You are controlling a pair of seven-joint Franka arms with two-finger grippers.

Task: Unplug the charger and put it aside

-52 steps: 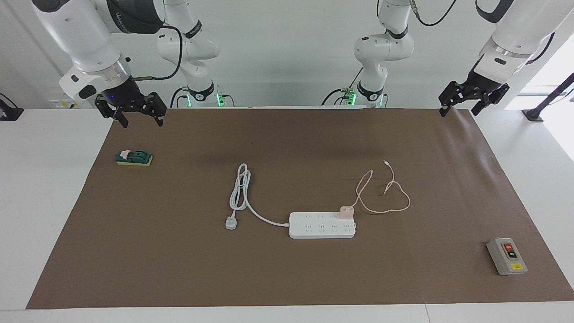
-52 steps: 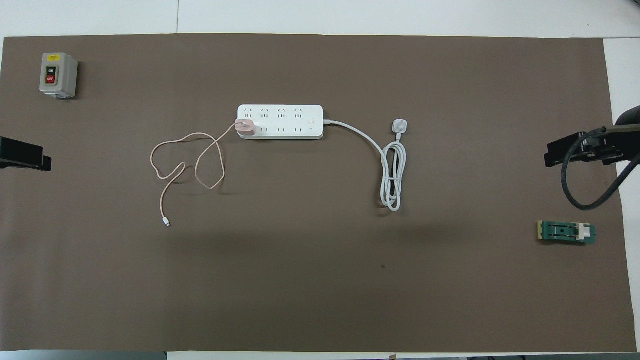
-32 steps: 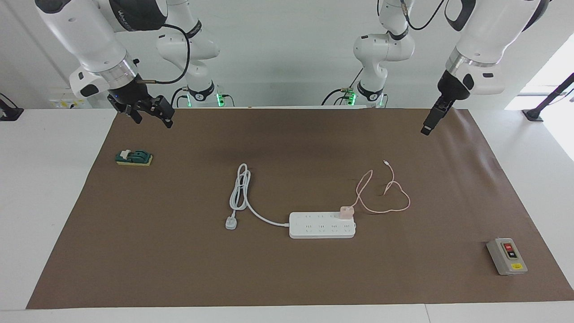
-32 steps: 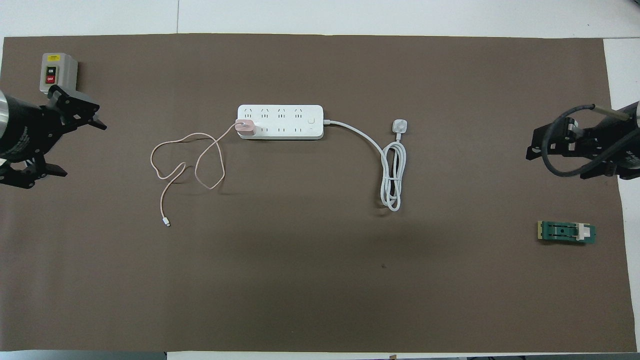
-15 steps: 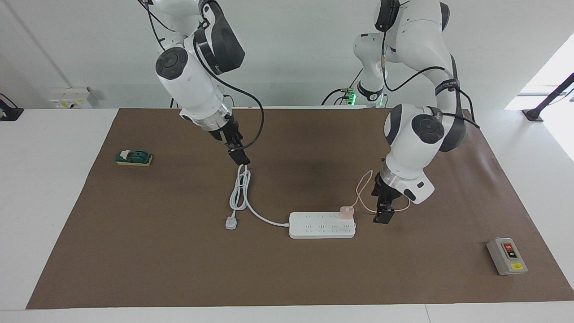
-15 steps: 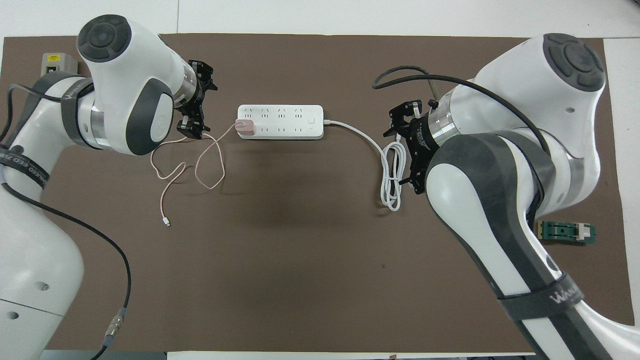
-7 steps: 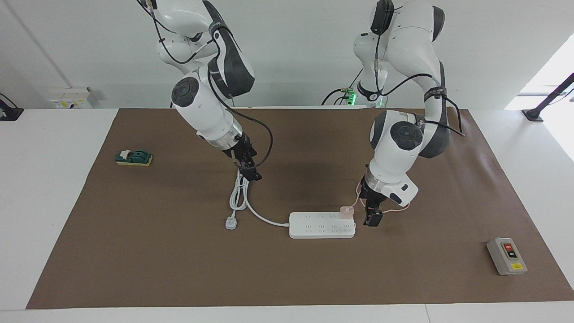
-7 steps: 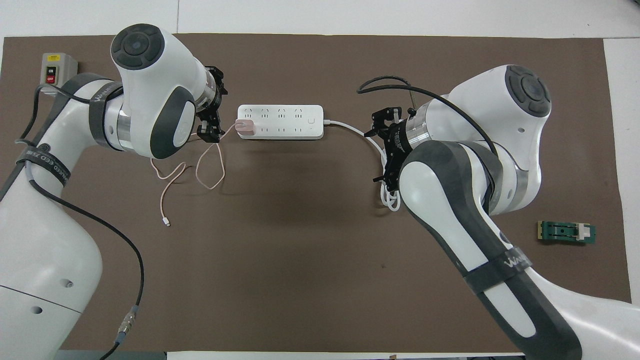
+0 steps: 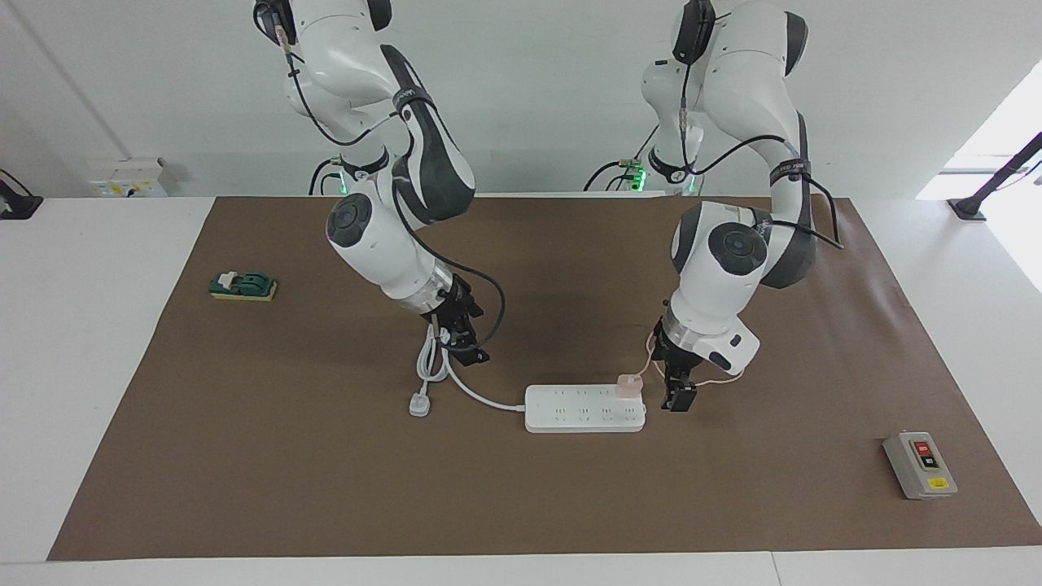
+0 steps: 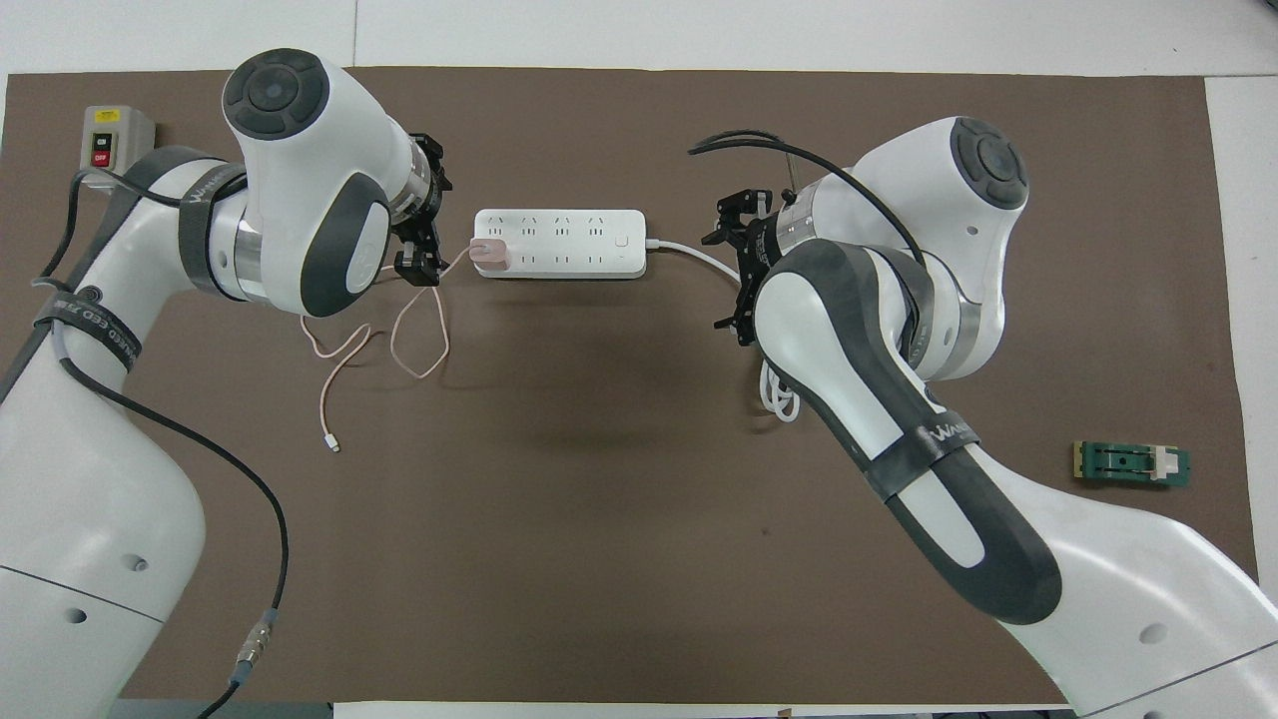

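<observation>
Left tool [image 9: 678, 398], fingers spread, hangs just beside the charger [image 9: 628, 384], which sits plugged into the strip [image 9: 584, 408] at that end, nothing unplugged yet, while the right tool [image 9: 466, 348], grip unreadable, hovers over the strip's cord [image 9: 480, 395], and the pink cable [image 10: 399, 335] loops near the charger.

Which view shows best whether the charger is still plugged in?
The facing view: the charger stands seated in the power strip, left gripper beside it. Overhead, it shows only as a pink square on the strip.
</observation>
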